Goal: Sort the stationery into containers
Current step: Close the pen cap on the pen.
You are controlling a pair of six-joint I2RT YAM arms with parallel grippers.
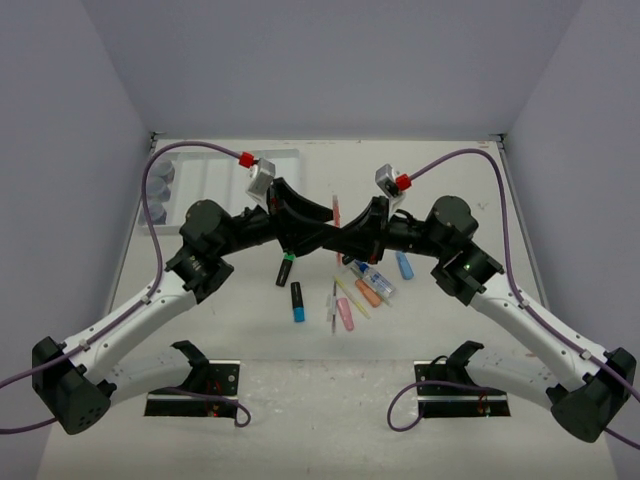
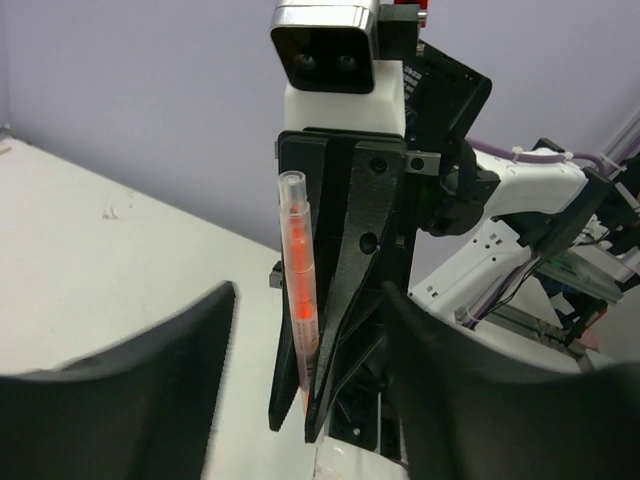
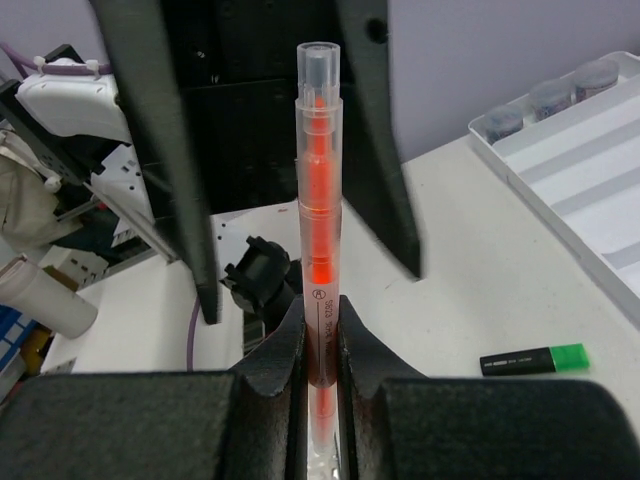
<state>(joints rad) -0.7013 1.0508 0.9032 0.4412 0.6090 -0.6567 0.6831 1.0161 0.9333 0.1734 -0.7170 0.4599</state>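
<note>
A thin red pen (image 3: pixel 319 250) stands upright in mid-air over the table's middle, with my right gripper (image 3: pixel 320 345) shut on its lower part. My left gripper (image 2: pixel 310 400) faces it, jaws open wide on either side of the right gripper's fingers and the pen (image 2: pixel 297 290), touching neither. In the top view both grippers meet, left (image 1: pixel 328 237) and right (image 1: pixel 343 241), with the pen (image 1: pixel 337 212) above them. The white divided tray (image 1: pixel 215 175) lies at the far left, with grey-blue pots (image 1: pixel 162 185) in its left end.
Below the grippers lie a green-capped highlighter (image 1: pixel 285 268), a blue-capped highlighter (image 1: pixel 298 302), a glue bottle (image 1: pixel 372 278), an orange eraser (image 1: pixel 367 292), a pink eraser (image 1: pixel 345 314), a blue eraser (image 1: pixel 405 265) and thin pens (image 1: pixel 332 305). Walls enclose the table.
</note>
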